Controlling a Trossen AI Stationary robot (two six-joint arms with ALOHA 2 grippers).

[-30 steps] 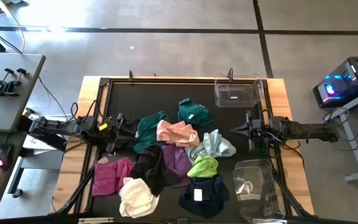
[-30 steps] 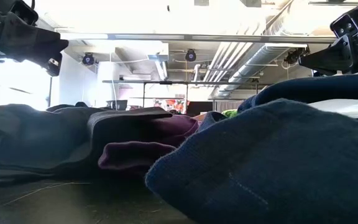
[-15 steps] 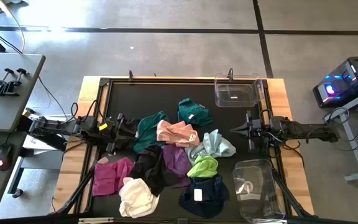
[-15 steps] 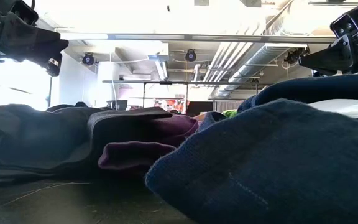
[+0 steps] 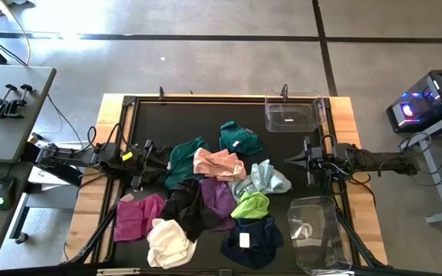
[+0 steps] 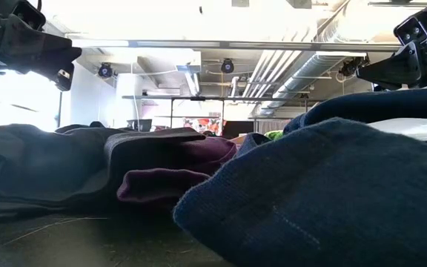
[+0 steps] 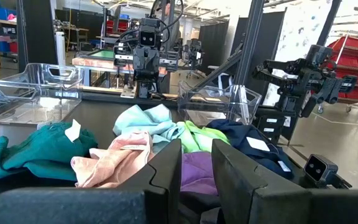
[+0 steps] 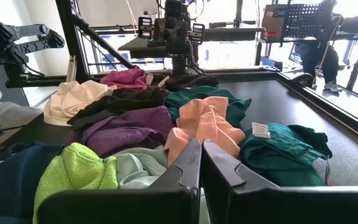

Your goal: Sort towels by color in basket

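High view: the pile of small soft towels (image 5: 209,195) sprawls mid-frame on the black worktop (image 5: 148,123), two clear plastic baskets (image 5: 291,113) at the right edge holding none, so sorting hasn't begun. Wrist views: left end effector (image 7: 194,171) slightly parted, right end effector (image 8: 201,165) nearly closed, both empty; next, someone must open and descend onto one towel.

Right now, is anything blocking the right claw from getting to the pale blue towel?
Nothing visible does. The right gripper hangs at the pile's right edge, and the pale blue towel lies nearest to it, on top, with only bare black table between. The lime green towel sits beside it, not over it.
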